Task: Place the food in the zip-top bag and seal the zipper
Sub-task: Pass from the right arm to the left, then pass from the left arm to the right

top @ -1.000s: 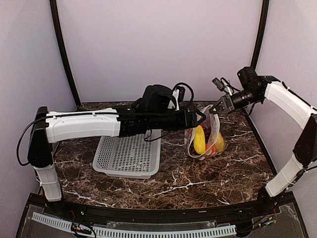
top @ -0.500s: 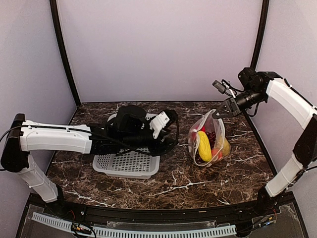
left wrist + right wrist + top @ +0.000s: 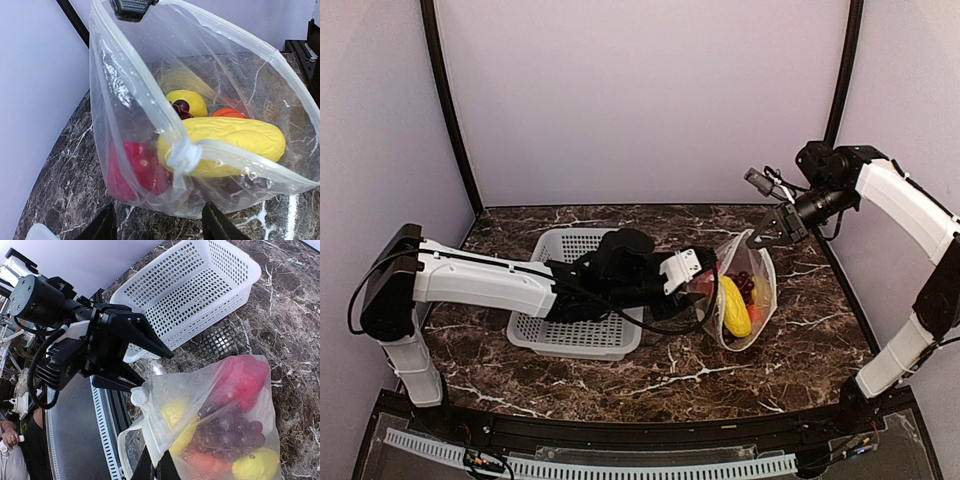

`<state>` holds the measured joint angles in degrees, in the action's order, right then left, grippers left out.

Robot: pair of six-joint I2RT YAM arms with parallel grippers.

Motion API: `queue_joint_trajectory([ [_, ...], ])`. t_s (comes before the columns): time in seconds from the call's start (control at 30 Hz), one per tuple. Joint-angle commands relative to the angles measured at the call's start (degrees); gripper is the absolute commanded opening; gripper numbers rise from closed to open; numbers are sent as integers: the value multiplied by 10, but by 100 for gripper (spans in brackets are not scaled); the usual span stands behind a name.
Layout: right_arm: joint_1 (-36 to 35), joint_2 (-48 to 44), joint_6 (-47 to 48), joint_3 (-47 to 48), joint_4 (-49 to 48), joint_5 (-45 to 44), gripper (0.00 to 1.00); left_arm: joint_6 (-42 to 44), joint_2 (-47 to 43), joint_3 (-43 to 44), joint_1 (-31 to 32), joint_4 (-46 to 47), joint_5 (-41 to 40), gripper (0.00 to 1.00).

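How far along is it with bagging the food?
Done: the food sits inside the bag, and no pieces show in the basket. In hand: the right fingers pinch the bag's rim and hold it up, while the left fingers stand open beside it. Left: the zipper gapes wide, so sealing remains.

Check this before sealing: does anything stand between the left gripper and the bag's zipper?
Nothing visible does. The open left gripper faces the zipper directly, close beside it; the right gripper pinches the zip-top bag at its far rim.
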<state>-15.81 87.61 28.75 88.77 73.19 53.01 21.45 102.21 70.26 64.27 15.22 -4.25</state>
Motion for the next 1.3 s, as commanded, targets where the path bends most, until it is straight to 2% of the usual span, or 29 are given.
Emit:
queue_joint_trajectory([
  [0.0, -10, -9, 12, 0, 1, 39, 0, 36, 28, 35, 1, 31, -26, 56],
  [0.27, -14, 3, 9, 4, 1, 39, 0, 53, 49, 18, 1, 108, 4, 36],
  [0.4, -14, 15, 11, 10, 0, 34, 0, 57, 60, 27, 1, 120, 2, 16],
  [0.53, -13, 25, 13, 18, 1, 9, 0, 53, 69, 31, 1, 129, -8, 2],
  [0.7, 2, 34, 1, 39, -6, -37, 0, 34, 59, 18, 1, 130, -19, 1],
  [0.73, 6, 36, -13, 46, -14, -54, 3, 24, 52, 15, 1, 129, -20, 1],
  [0.8, 8, 31, -41, 53, -34, -91, 15, 2, 41, 16, 0, 120, -23, 1],
  [0.87, 5, 4, -47, 45, -52, -92, 25, -29, 33, 34, 0, 87, -31, 1],
  [0.93, -7, -35, -45, 29, -71, -85, 31, -69, 25, 57, 0, 39, -35, 1],
  [1.0, -22, -73, -38, 12, -79, -81, 33, -113, 14, 67, 0, 0, -38, 1],
  [1.23, -108, -166, 34, -99, -52, -91, 33, -244, -26, 75, -13, -47, -17, 1],
  [1.27, -120, -178, 47, -111, -44, -91, 35, -253, -30, 75, -18, -50, -10, 1],
])
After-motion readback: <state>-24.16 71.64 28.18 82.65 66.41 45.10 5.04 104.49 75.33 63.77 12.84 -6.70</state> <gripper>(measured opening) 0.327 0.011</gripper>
